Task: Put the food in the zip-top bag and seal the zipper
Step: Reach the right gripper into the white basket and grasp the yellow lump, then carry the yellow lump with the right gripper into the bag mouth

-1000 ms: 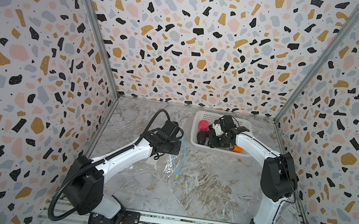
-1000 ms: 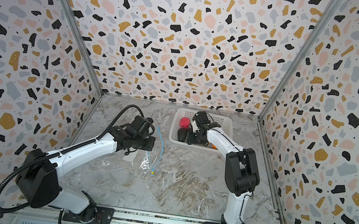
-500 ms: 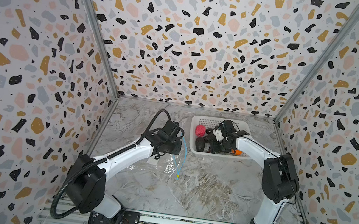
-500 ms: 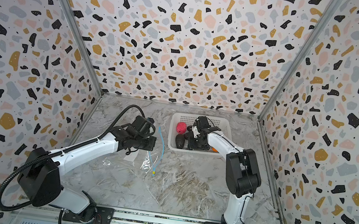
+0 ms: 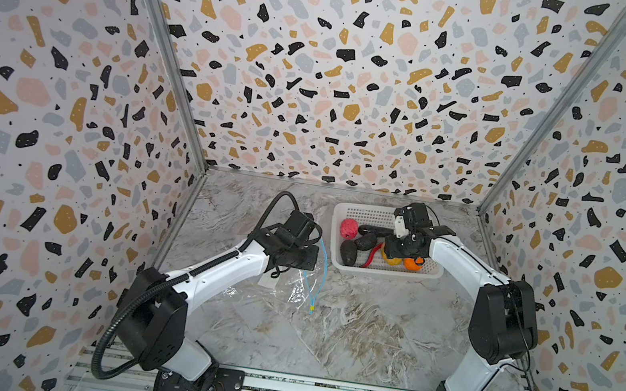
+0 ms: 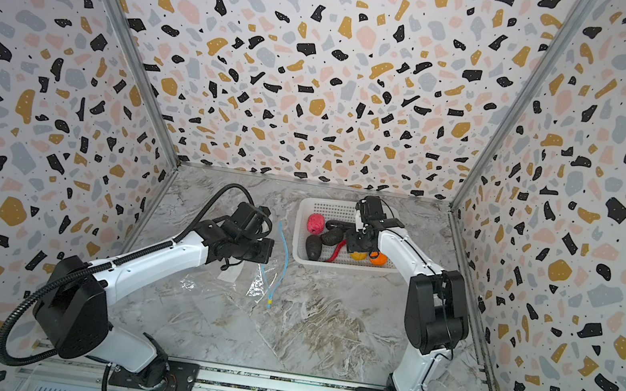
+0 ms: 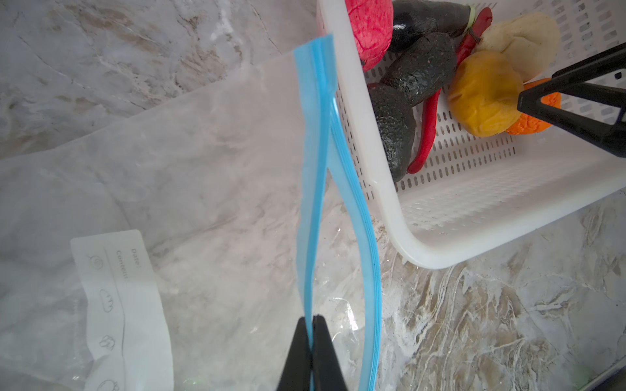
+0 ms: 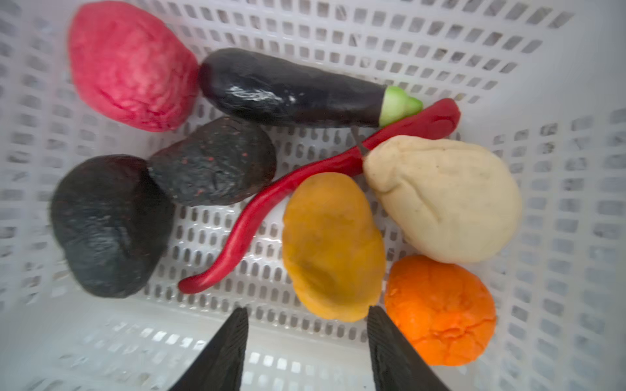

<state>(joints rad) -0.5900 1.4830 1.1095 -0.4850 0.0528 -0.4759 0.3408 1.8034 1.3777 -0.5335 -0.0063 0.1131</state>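
The clear zip-top bag lies on the marble table, its mouth toward the basket. My left gripper is shut on one lip of the light-blue zipper and holds it up; the other lip bows away, so the mouth gapes. In a top view the zipper ends in a yellow tab. The food lies in the white basket: pink-red ball, eggplant, two dark pieces, chili, cream ball, yellow-orange ball, orange ball. My right gripper is open just above the yellow-orange ball's near end.
The basket stands at the back right of the table, its near corner close beside the bag's mouth. The bag carries a white label. Speckled walls close in the left, back and right sides. Both arm bases sit on a front rail.
My right gripper has moved a little toward the basket's right end, over the yellow-orange ball, and its jaws stand slightly wider. The left gripper still holds the bag's lip.
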